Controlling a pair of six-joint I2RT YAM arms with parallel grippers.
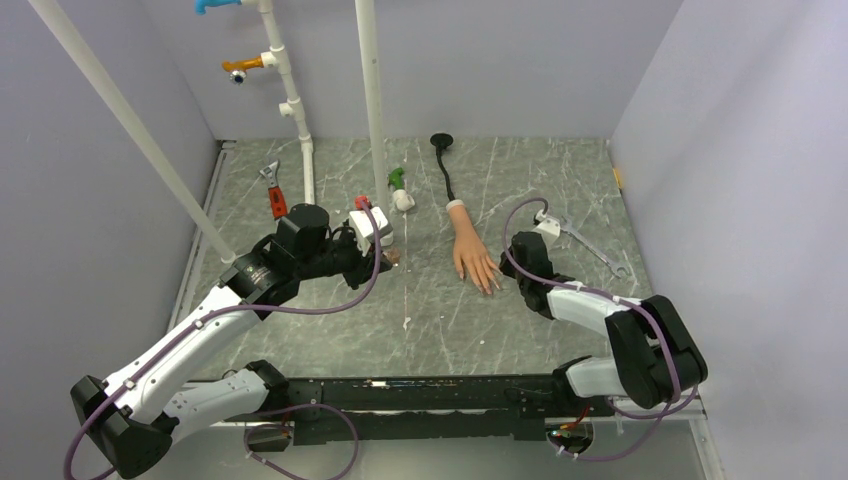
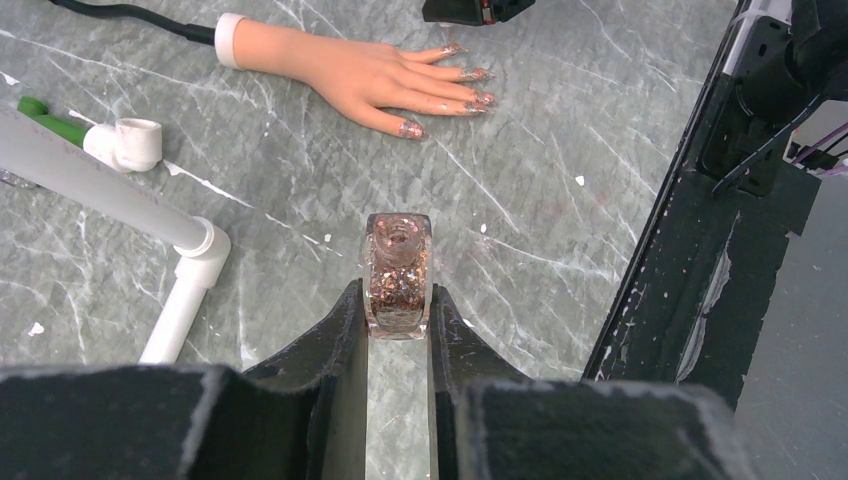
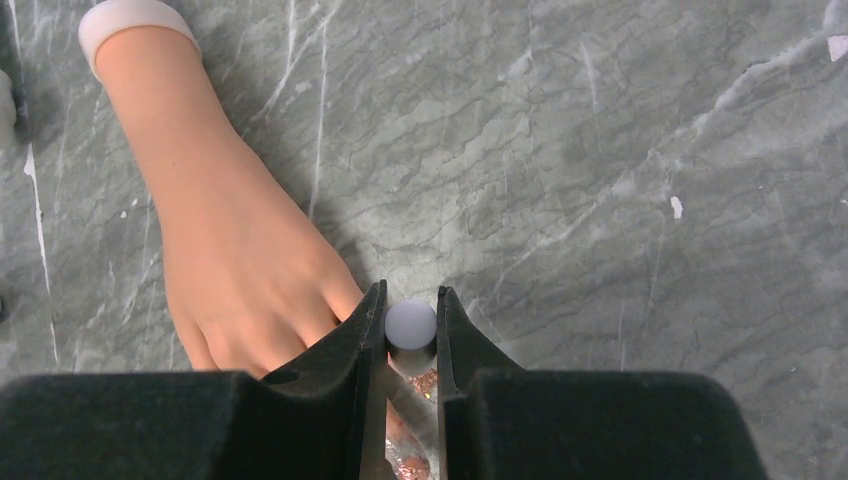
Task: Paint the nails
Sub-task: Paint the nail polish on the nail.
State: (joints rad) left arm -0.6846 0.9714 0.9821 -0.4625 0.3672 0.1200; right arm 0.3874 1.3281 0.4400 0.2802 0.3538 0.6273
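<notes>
Here, the right gripper (image 3: pixel 411 312) pinches the brush cap (image 3: pixel 410 324) over the nails (image 2: pixel 472 75) of the rubber hand (image 1: pixel 468 248) on the counter (image 1: pixel 450 335); the left gripper (image 2: pixel 398 302) clamps the polish bottle (image 2: pixel 398 265). Painting looks underway; next needs a steady stroke.

Light was bright, even, soft, from above, faint shadow lay beside the mannequin hand (image 3: pixel 230 250) toward 3 o'clock, wrist views blurred at 6 o'clock.

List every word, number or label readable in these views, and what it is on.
None can be read.
The glitter polish bottle in the left hand shows no label.
The white cap in the right hand is blank.
Any stamp on the silver wrench is too small to tell.
</notes>
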